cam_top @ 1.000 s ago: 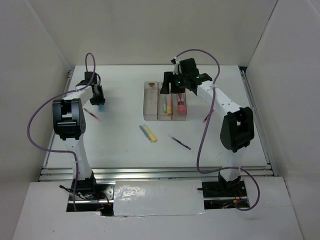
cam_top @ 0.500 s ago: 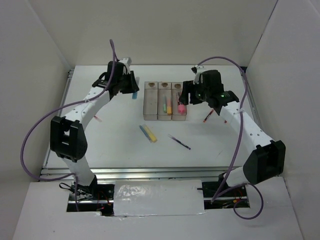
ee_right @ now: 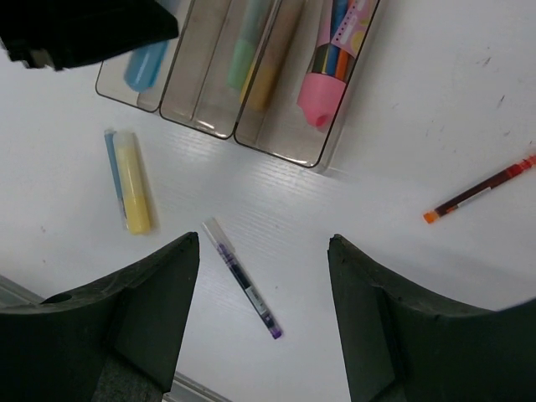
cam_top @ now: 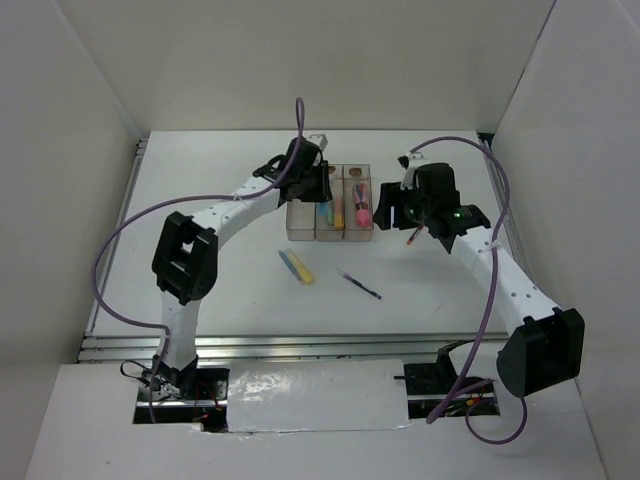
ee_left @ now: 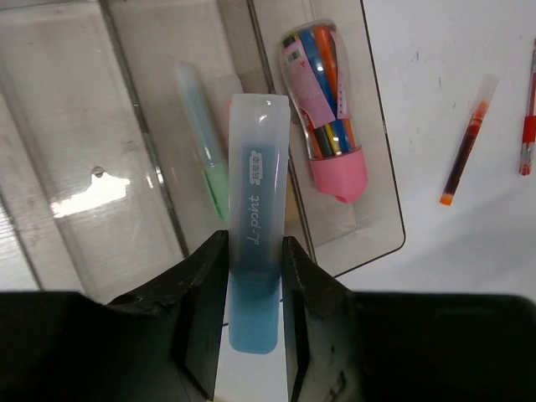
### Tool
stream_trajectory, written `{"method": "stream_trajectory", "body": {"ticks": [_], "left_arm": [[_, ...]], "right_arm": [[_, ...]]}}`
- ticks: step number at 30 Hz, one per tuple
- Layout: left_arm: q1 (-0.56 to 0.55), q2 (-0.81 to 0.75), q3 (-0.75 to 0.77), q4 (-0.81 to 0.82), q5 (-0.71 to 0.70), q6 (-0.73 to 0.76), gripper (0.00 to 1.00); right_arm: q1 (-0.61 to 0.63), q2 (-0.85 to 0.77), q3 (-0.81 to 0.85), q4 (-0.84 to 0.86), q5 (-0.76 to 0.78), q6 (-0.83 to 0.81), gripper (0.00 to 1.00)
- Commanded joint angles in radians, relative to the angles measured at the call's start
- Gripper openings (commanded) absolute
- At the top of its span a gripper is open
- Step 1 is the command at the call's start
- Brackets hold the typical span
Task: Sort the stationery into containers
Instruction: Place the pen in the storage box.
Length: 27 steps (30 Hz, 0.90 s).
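Note:
My left gripper (cam_top: 316,190) (ee_left: 254,276) is shut on a blue marker (ee_left: 255,243) (ee_right: 146,63) and holds it over the clear containers (cam_top: 300,229) (ee_left: 75,100) (ee_right: 197,126). I cannot tell which bin lies under it. The middle bin holds a green and yellow marker (ee_left: 205,159). In the right bin lies the fat pink-and-purple one (ee_left: 322,109) (cam_top: 361,210). My right gripper (cam_top: 393,212) (ee_right: 263,243) is open and empty above the table, right of the containers; a dark purple pen (ee_right: 243,280) (cam_top: 358,284) lies in front of them.
A yellow marker (cam_top: 298,267) (ee_right: 134,180) with a thin blue pen (ee_right: 113,172) beside it lies in front of the containers. A thin red pen (ee_right: 481,191) (ee_left: 465,155) lies right of them, and another red pen (ee_left: 528,134) shows at the left wrist view's edge.
My left arm has swung from the table's left side to above the containers, carrying the blue marker. My right gripper has drawn back from the containers to the right, still open.

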Motion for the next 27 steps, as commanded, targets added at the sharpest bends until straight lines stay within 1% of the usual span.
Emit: {"method": "stream_trajectory", "body": {"ticks": [1, 5, 7, 8, 10, 11, 13, 14, 17, 19, 20, 21, 23, 24, 25, 27], "left_arm": [[-0.015, 0.05, 0.068, 0.025, -0.048, -0.036, 0.01], [-0.025, 0.104, 0.098, 0.033, -0.075, -0.046, 0.05], [-0.031, 0.129, 0.114, 0.034, -0.08, -0.051, 0.11], [-0.033, 0.136, 0.121, 0.025, -0.091, -0.054, 0.16], [-0.033, 0.161, 0.147, 0.008, -0.103, -0.066, 0.22], [-0.033, 0.168, 0.156, -0.002, -0.114, -0.066, 0.29], [-0.033, 0.173, 0.179, -0.019, -0.117, -0.057, 0.38], [-0.033, 0.155, 0.174, -0.019, -0.115, -0.045, 0.5], [-0.033, 0.11, 0.154, 0.017, -0.112, -0.002, 0.61], [-0.034, 0.06, 0.148, 0.027, -0.123, 0.02, 0.62], [-0.03, 0.028, 0.151, 0.024, -0.124, 0.038, 0.65], [-0.025, 0.011, 0.157, 0.019, -0.126, 0.044, 0.65], [-0.002, -0.049, 0.182, -0.019, -0.124, 0.055, 0.63], [0.011, -0.08, 0.177, -0.027, -0.12, 0.056, 0.61], [0.048, -0.112, 0.158, -0.028, -0.117, 0.061, 0.61], [0.088, -0.224, 0.122, -0.028, -0.108, 0.072, 0.59]], "right_arm": [[-0.008, -0.041, -0.017, 0.019, -0.006, -0.009, 0.69], [-0.006, -0.051, -0.038, 0.018, -0.015, -0.016, 0.69], [-0.006, -0.051, -0.043, 0.019, -0.015, -0.015, 0.69], [-0.004, -0.051, -0.046, 0.021, -0.014, -0.013, 0.7], [0.002, -0.048, -0.046, 0.024, -0.012, -0.016, 0.7], [0.003, -0.047, -0.041, 0.025, -0.012, -0.015, 0.7], [0.014, -0.042, -0.035, 0.028, -0.009, -0.018, 0.7], [0.02, -0.041, -0.034, 0.028, -0.006, -0.018, 0.7], [0.046, -0.028, -0.021, 0.027, 0.0, -0.026, 0.7], [0.068, -0.013, -0.009, 0.027, 0.006, -0.033, 0.7], [0.078, -0.01, -0.004, 0.027, 0.008, -0.036, 0.7], [0.086, 0.007, -0.001, 0.03, 0.012, -0.039, 0.7], [0.12, 0.027, 0.025, 0.028, 0.002, -0.045, 0.66], [0.136, 0.042, 0.035, 0.024, -0.008, -0.047, 0.58], [0.176, 0.076, 0.054, 0.022, -0.011, -0.047, 0.53], [0.225, 0.113, 0.071, 0.028, -0.009, -0.042, 0.43]]}}
